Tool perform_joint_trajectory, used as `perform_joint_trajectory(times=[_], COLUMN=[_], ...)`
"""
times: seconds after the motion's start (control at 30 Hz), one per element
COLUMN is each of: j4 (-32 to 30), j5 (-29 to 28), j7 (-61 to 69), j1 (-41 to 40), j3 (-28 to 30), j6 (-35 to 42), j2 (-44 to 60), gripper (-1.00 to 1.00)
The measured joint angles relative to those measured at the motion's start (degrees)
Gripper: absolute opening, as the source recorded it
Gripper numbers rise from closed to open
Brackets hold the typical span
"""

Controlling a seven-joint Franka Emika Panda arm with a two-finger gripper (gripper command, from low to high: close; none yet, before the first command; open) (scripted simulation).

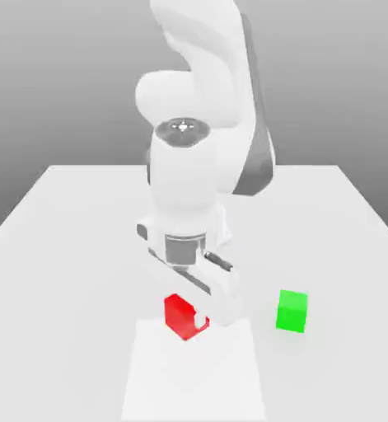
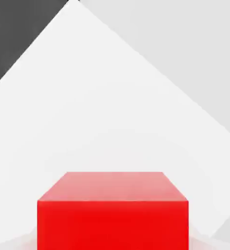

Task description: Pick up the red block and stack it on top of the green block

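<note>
1. A white robot arm bends low over a pale desk [image 1: 65, 247], its end effector [image 1: 198, 320] closed on the red block [image 1: 179, 315] near the front of the scene, toward the exterior view's left of centre.
2. The red block sits between the fingers, gripped on two opposite side faces; whether it has cleared the desk cannot be told from either view.
3. From the hand view, the red block [image 2: 113, 215] appears square-edged and flat-topped, with plain matte faces.
4. The green block [image 1: 292, 311] stands alone on the desk to the exterior view's right of the red one, apart from it and at about the same nearness.
5. Judged by its look, the red block should handle as a small, stiff, light cube: no give under the fingers and nothing fragile about it.
6. Matte, flat sides suggest a fair hold with little slip, provided the fingers stay square to the faces and centred on them.
7. The likely weak point is an off-centre pinch, which could let the cube twist and land crooked on the green block, whose top is no larger than the red block's base.
</note>
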State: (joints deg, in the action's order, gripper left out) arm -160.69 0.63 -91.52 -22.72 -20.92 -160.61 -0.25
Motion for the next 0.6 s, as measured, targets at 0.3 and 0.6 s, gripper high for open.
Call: perform_joint_trajectory(times=[0.3,0.6], j4=[-3.56,-5.72], j5=[12.52,18.86], j7=[-7.5,-14.66], j1=[14.04,22.97], j3=[-8.99,-15.43], j6=[5.14,6.04], j2=[-8.35,-13.24], gripper=[-1.0,-1.0])
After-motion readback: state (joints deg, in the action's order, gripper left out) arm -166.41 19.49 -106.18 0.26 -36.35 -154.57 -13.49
